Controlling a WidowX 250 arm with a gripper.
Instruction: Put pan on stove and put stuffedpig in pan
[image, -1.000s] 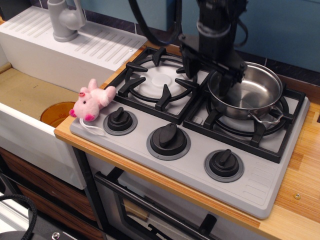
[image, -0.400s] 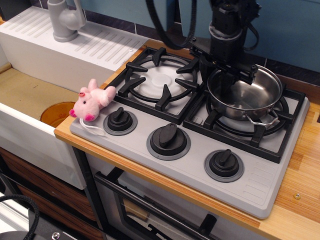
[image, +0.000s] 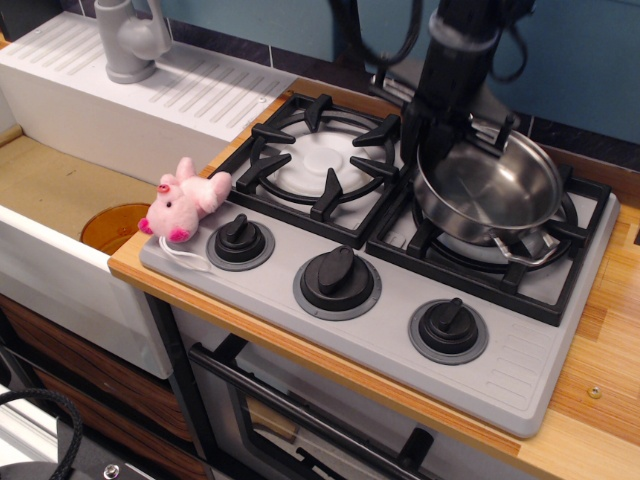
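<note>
While three black knobs (image: 337, 281) line the near edge of the stove (image: 520, 370), the stuffedpig (image: 183, 203) lies at its front-left corner, just beside the leftmost knob (white string trailing onto the grey panel). Behind sits the bare left burner grate (image: 322, 157). Farther back, the pan (image: 489, 192) rests tilted on the right grate, with the gripper (image: 432, 135) at its far-left rim; its opening cannot be told.

One camera looks down obliquely at the stove (image: 400, 300) from its front-right.
</note>
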